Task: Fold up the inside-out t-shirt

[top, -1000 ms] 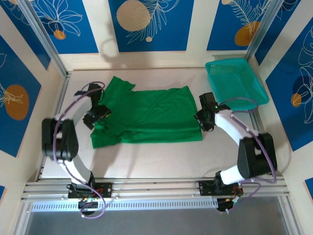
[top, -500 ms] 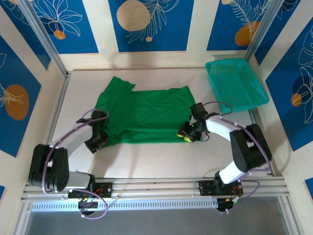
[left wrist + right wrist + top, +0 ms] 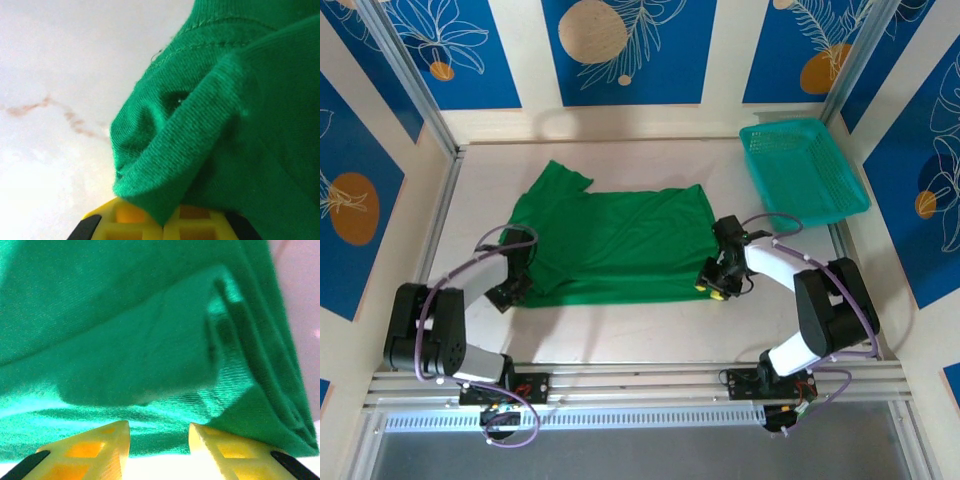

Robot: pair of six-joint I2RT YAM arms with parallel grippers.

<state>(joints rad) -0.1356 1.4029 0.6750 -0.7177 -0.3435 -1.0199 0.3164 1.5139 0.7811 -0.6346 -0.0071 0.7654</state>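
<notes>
The inside-out t-shirt [image 3: 610, 245] lies bright green and wrinkled across the middle of the table, a sleeve pointing to the far left. My left gripper [image 3: 515, 288] is at the shirt's near-left corner. In the left wrist view its yellow fingers [image 3: 130, 225] meet, and the left gripper [image 3: 163, 227] is shut on a bunched fold of the t-shirt [image 3: 240, 100]. My right gripper [image 3: 712, 285] is at the near-right corner. Seen from the right wrist, the right gripper [image 3: 159, 432] is open, its fingertips [image 3: 112, 437] astride the hem of the t-shirt [image 3: 125, 330].
A teal plastic mesh basket [image 3: 805, 175] stands at the far right of the pale table [image 3: 620, 340]. Metal rails run along the table's left, right and near edges. Blue patterned panels wall in the back and sides.
Both grippers came down to the shirt's near edge. The left one closed on the near-left corner. The right one moved left to the near-right corner and its jaws narrowed.
</notes>
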